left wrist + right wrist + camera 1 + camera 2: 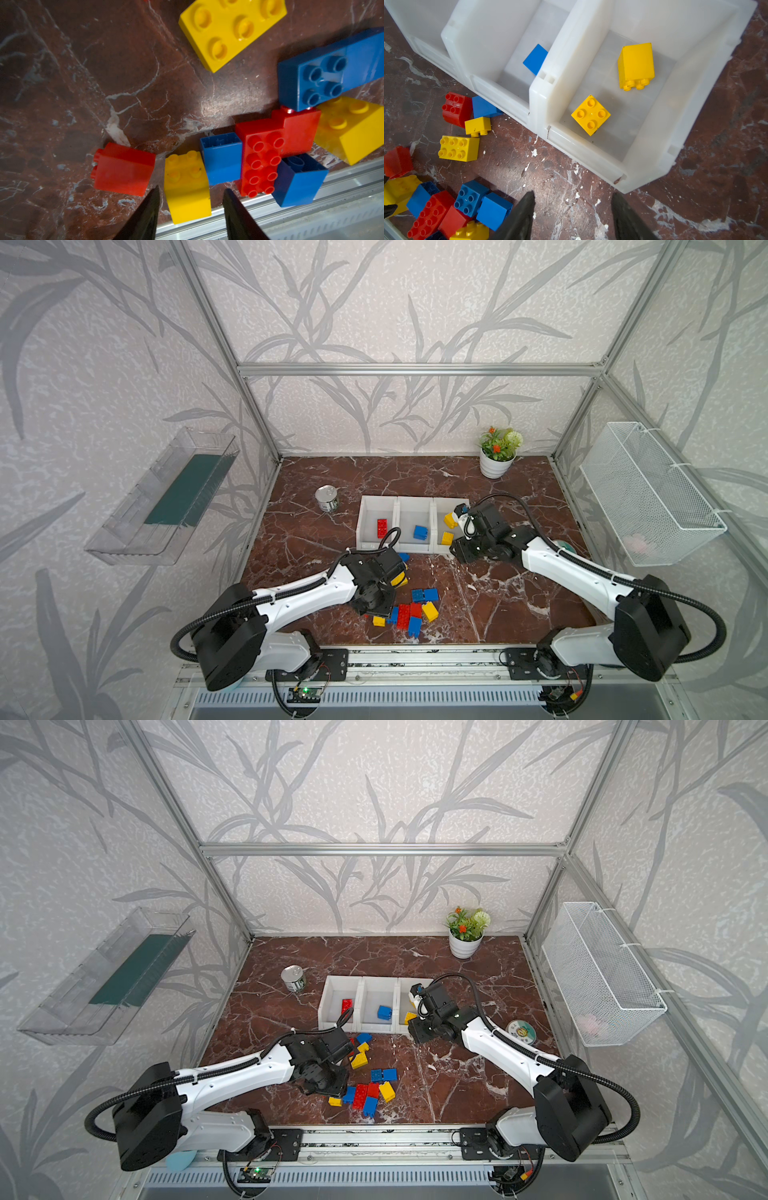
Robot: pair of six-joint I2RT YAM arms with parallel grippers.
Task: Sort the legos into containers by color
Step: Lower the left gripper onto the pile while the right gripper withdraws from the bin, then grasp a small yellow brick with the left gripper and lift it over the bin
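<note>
While straddled, yellow brick (187,187): centre it – clear of red brick (124,169) to its left.
Left gripper (191,189): jaws apart – close squarely, lift straight.
Right gripper (573,193): jaws apart, empty, near right container (591,158).

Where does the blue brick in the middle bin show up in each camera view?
In a top view: blue brick on the floor of the middle bin.
In a top view: blue brick, same spot in that bin.
Left wrist: not in it.
Right wrist: blue brick, partly hidden behind a bin wall.
Shared landmark: studs-up yellow brick in the neighbouring bin; absent from the left wrist view.
</note>
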